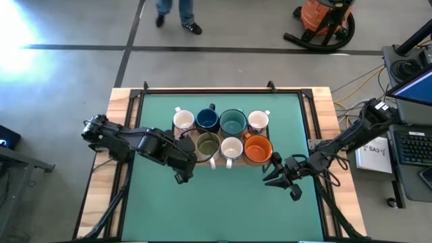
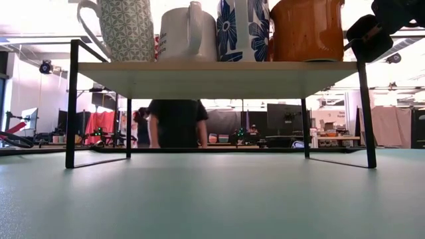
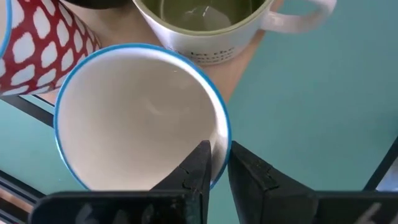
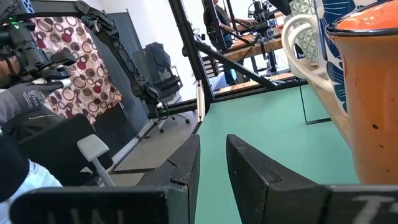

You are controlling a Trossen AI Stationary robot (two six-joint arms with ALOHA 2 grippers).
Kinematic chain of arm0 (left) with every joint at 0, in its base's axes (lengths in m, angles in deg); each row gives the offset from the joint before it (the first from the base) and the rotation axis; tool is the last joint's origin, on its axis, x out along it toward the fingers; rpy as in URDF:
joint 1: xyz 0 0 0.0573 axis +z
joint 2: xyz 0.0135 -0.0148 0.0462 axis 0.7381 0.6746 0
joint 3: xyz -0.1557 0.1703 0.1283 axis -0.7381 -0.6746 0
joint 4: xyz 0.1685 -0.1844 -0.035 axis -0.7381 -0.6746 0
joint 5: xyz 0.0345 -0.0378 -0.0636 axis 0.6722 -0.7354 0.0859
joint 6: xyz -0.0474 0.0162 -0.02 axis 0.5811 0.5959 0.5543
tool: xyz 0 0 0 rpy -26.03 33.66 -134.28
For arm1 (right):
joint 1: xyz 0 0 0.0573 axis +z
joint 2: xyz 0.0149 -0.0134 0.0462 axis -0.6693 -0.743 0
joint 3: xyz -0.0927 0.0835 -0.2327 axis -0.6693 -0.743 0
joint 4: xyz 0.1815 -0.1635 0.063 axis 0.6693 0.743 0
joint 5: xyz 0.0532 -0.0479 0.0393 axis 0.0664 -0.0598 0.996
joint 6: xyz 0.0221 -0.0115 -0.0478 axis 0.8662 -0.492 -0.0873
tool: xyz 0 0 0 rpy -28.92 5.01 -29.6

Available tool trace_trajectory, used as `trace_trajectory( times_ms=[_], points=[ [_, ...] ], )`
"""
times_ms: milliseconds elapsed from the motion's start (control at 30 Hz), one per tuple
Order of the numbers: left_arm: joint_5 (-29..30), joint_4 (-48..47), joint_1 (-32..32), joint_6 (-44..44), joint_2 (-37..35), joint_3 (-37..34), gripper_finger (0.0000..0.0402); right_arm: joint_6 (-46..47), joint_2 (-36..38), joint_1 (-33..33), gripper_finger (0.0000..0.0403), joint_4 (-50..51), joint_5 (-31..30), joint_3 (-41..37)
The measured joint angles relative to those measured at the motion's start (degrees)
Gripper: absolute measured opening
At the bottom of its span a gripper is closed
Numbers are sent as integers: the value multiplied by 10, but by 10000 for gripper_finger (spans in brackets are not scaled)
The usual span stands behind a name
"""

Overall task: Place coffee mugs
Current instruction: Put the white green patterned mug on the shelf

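A green mat covers the table, framed by pale wood edges. On a cream shelf with black legs stand mugs: one white, one navy, one teal, another white, one olive green, one cream and one orange. Up close, a white mug with a blue rim sits by a red one with white spots; from table level, one mug shows a green-and-white geometric pattern and another blue flowers on white.

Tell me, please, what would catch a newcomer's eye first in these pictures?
The cluster of mugs in two rows on a raised rack at the table's far middle, the orange mug brightest at the front right. At the front left, the left gripper straddles the rim of a blue-rimmed white mug; the right gripper waits beside the orange mug.
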Motion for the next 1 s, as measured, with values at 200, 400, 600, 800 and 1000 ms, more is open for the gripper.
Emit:
trace_trajectory(
  times_ms=[200, 400, 600, 800, 1000],
  points=[
    [0, 0, 0, -1, 0, 0, 37, 0, 0, 0, 68, 0, 0, 0],
    [4, 0, 0, 1, 0, 0, 42, 0, 0, 0, 68, 0, 0, 0],
    [13, 4, 0, -2, 0, 0, 68, 0, 0, 0, 68, 0, 0, 0],
    [53, 9, 0, -3, 0, 0, 73, 0, 0, 0, 68, 0, 0, 0],
    [57, 15, 0, -8, 0, 0, 73, 0, 0, 0, 68, 0, 0, 0]
  ],
)
